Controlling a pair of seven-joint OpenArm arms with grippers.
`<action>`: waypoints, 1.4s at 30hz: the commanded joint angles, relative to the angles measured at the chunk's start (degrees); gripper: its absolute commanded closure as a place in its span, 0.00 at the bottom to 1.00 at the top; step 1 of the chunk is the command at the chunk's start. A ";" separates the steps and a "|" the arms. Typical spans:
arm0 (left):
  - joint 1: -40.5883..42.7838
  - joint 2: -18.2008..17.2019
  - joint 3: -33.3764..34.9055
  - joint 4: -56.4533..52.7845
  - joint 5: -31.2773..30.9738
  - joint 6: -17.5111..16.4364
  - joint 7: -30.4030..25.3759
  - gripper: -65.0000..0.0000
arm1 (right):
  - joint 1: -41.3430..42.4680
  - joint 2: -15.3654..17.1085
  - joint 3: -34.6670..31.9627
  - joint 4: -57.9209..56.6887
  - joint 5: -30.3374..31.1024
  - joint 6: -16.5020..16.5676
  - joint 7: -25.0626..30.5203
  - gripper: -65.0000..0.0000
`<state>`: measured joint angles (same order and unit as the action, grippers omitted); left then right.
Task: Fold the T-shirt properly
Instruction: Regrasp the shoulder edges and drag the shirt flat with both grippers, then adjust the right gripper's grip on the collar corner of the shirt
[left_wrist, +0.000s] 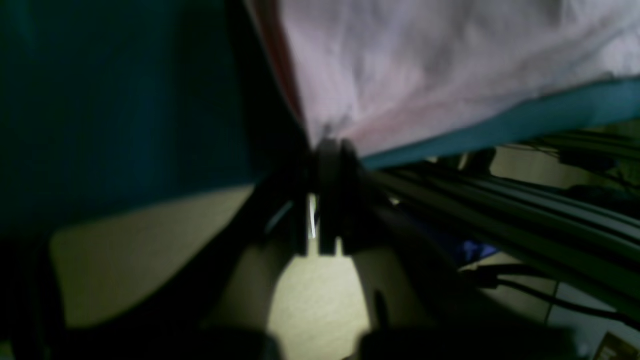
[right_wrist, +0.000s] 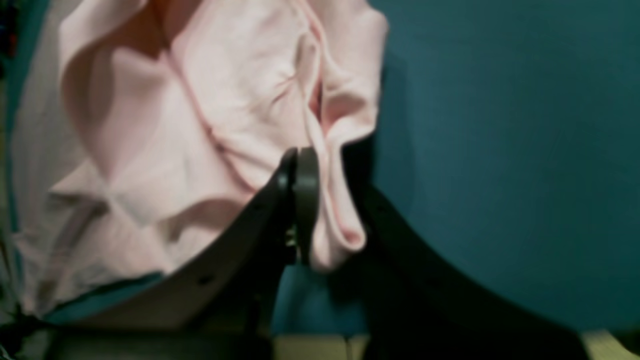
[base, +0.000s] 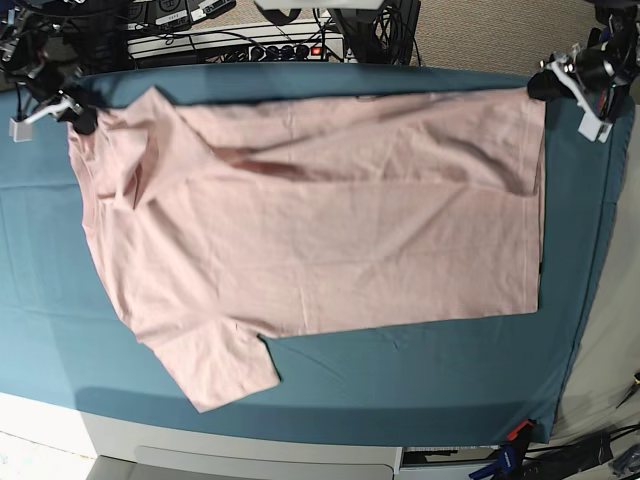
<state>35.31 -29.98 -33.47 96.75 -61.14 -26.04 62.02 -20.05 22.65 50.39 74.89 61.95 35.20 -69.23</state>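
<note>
A: Where is the T-shirt (base: 320, 220) in relation to the grippers?

B: It lies spread on the teal cloth sheet (base: 420, 370), plain side up, stretched between the two. The right gripper (base: 78, 117) is at one far corner of it, on the sleeve end; the left gripper (base: 540, 85) is at the opposite far corner, on the hem end. The rest of the shirt runs away from both toward the near edge of the sheet.

A: Is the right one gripping anything?

B: Yes. In the right wrist view its jaws are pressed together on a bunched fold of pink cloth (right_wrist: 330, 220), which pokes out just beside the fingertips (right_wrist: 305, 180). The shoulder and sleeve fabric billows up beyond the gripper, with the sheet off to one side.

A: And the left?

B: In the left wrist view the picture is dark and blurred, but the left gripper (left_wrist: 330, 150) has its jaws closed with the very corner of the shirt (left_wrist: 425, 75) pinched at their tips. The pink cloth fans out beyond and to one side of the tips, a strip of teal sheet (left_wrist: 525, 120) showing under its edge.

A: Any slack between them?

B: The far edge runs fairly straight from gripper to gripper, with soft wrinkles near the right gripper.
</note>
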 joint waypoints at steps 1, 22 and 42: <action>0.87 -1.05 -1.68 0.55 0.15 -0.50 1.11 1.00 | -0.94 2.12 0.46 0.55 -1.36 -0.24 -0.79 1.00; 1.84 -1.16 -4.81 0.55 -2.16 -5.11 0.98 0.54 | -3.28 3.89 1.97 0.55 3.76 4.17 -1.75 0.47; 1.88 -1.18 -9.99 4.90 -0.35 -3.54 0.57 0.54 | -6.19 -2.05 7.08 34.82 4.70 4.80 -8.31 0.47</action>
<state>36.91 -29.93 -42.98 100.97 -60.84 -29.32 63.22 -25.89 19.40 56.93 108.99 65.65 39.94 -78.59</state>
